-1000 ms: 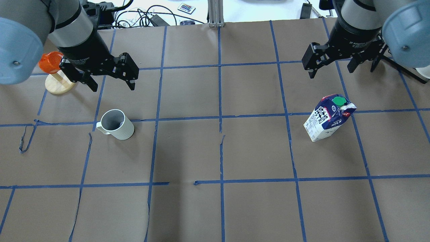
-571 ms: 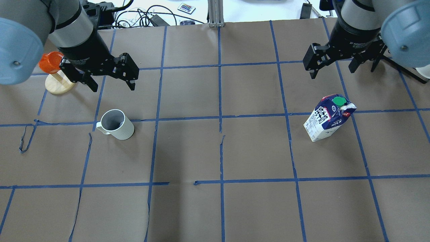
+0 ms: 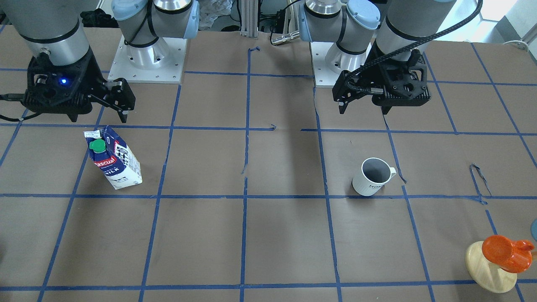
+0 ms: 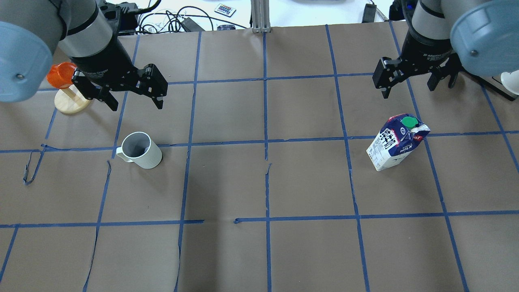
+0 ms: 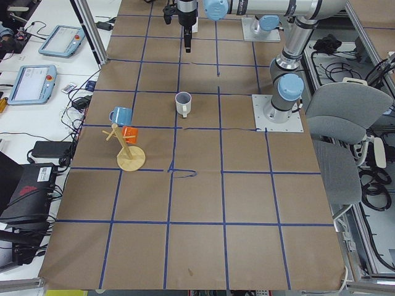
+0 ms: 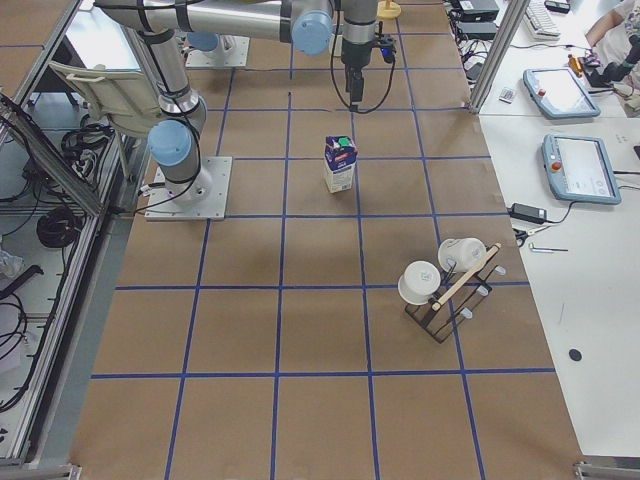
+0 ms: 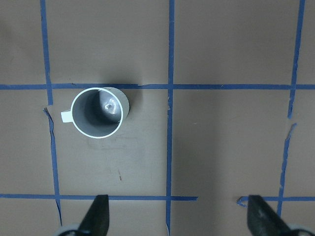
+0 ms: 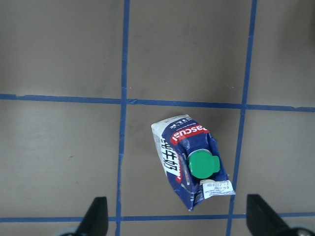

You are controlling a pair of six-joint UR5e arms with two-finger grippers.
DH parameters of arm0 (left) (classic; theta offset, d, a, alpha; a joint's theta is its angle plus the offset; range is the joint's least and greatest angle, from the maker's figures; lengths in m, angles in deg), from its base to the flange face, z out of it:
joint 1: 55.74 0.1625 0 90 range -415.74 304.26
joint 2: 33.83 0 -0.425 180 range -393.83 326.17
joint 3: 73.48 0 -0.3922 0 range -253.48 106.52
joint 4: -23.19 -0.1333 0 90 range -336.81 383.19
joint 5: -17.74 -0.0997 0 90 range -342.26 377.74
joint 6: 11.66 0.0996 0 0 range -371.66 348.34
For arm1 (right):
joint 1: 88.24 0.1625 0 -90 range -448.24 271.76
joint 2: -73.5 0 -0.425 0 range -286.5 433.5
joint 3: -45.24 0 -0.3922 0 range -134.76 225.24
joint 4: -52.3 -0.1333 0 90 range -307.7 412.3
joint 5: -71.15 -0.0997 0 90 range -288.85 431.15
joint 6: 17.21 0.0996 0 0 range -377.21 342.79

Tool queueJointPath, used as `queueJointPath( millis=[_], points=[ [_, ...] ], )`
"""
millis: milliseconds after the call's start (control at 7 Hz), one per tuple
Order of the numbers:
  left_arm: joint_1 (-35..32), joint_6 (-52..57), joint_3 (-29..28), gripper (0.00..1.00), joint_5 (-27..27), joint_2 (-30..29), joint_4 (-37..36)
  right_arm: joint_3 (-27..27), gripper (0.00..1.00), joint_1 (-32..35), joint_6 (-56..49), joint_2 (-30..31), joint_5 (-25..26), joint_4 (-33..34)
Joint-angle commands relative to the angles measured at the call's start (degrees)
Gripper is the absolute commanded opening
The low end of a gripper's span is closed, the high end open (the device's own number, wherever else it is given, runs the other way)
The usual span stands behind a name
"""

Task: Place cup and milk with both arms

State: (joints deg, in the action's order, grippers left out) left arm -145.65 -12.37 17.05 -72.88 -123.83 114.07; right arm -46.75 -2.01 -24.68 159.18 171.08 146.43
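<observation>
Brown-papered bench (image 4: 259,182): white mug (image 4: 140,151) upright at nine o'clock, milk carton (image 4: 395,144) standing at three. Left hand (image 4: 136,103) hovers spread at the mug's twelve, right hand (image 4: 407,91) spread at the carton's twelve. Danger: an off-centre drop could clip the tall carton and topple it.

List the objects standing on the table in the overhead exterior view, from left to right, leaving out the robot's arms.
orange cup on its wooden stand → white cup → milk carton
</observation>
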Motion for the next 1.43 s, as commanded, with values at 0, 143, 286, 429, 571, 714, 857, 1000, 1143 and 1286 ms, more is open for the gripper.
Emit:
queueJointPath(
  millis=[0, 143, 286, 429, 571, 714, 857, 1000, 1143, 1286],
  points=[
    [0.0, 0.0, 0.0, 1.0, 0.0, 0.0, 0.0, -1.7, 1.0, -2.2, -6.5, -1.8, 3.2, 0.8],
    [0.0, 0.0, 0.0, 1.0, 0.0, 0.0, 0.0, -3.6, 1.0, -2.5, -7.9, -2.1, 2.7, 2.2],
    [0.0, 0.0, 0.0, 1.0, 0.0, 0.0, 0.0, -5.6, 1.0, -2.6, -9.4, -2.0, -0.6, 4.1],
    [0.0, 0.0, 0.1, 1.0, 0.0, 0.0, 0.0, -6.8, 1.0, -2.6, -10.8, -1.9, -2.8, 4.7],
    [-0.1, 0.0, 0.2, 1.0, 0.0, 0.0, 0.0, -7.4, 1.0, -2.7, -13.1, -1.9, -2.4, 5.0],
    [-0.1, 0.0, 0.3, 1.0, 0.0, 0.0, 0.1, -8.5, 1.0, -2.7, -14.7, -1.7, -2.0, 6.6],
    [0.0, 0.1, 0.5, 1.0, 0.0, -0.3, 0.4, -9.6, 1.0, -3.1, -14.8, -1.7, -2.2, 9.4],
    [0.1, 0.0, 2.3, 1.0, 0.4, -1.2, 0.2, -11.8, 0.99, -4.3, -14.9, -1.7, -2.4, 11.3],
    [0.6, 1.4, 7.7, 1.0, 0.0, -1.7, -5.1, -14.0, 0.98, -5.9, -15.5, -1.6, -2.1, 12.4],
    [3.8, 4.9, 14.5, 1.0, 0.3, -1.9, -11.0, -14.7, 0.98, -7.3, -17.1, -1.5, -2.7, 12.8]
  ],
)
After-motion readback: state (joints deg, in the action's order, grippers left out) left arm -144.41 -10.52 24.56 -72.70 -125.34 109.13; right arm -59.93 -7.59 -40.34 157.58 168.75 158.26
